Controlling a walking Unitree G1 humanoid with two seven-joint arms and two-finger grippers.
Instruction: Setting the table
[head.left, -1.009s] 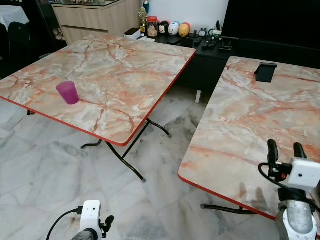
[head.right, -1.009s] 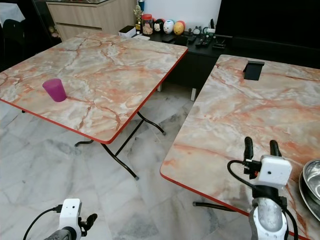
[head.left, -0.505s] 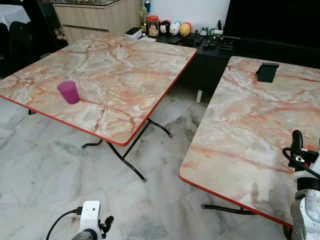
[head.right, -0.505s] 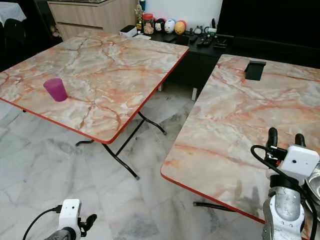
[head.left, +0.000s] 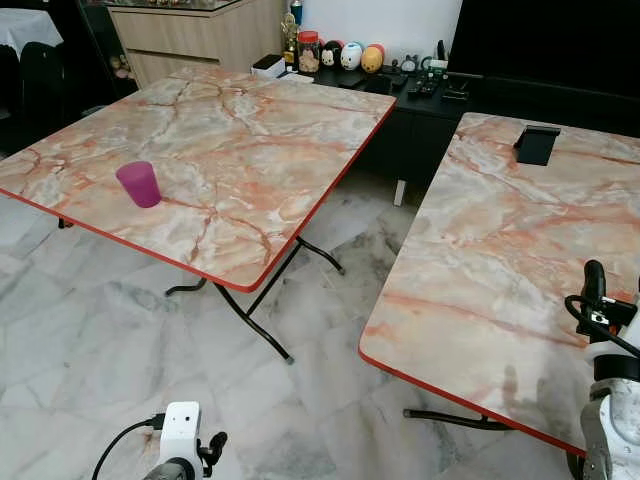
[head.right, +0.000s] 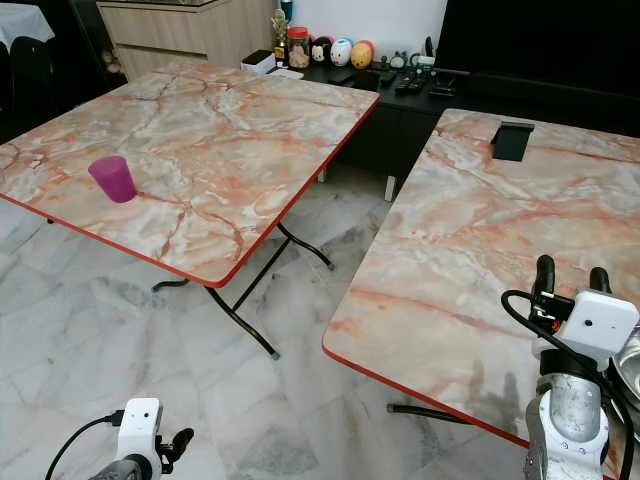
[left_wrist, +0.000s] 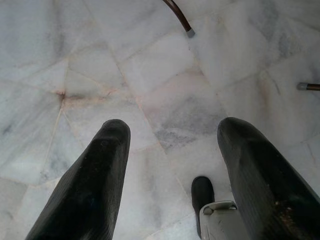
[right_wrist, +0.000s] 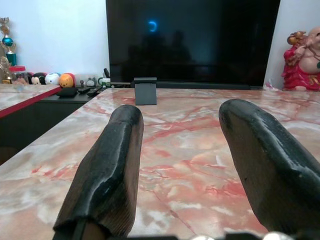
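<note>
While a purple plastic cup (head.left: 137, 184) stands upright near the front-left edge of the left marble-patterned folding table (head.left: 240, 130), nothing is held by either gripper; the right marble-patterned table (head.right: 500, 220) is set well apart from it across a strip of grey marble floor (head.left: 120, 350). The right gripper (head.right: 571, 281) is raised just above the near part of the right table, its two black fingers (right_wrist: 107, 170) spread apart and empty; a small black stand (right_wrist: 145, 90) is seen near the far edge of that table, before a dark television screen (right_wrist: 192, 40). The rim of a steel bowl (head.right: 630, 370) is visible just beside the right arm. The left gripper (left_wrist: 172, 170) is hung low over the floor, its fingers parted and empty; small figurines (head.left: 350, 56) are lined up on a black cabinet (head.left: 420, 110) behind the tables.
</note>
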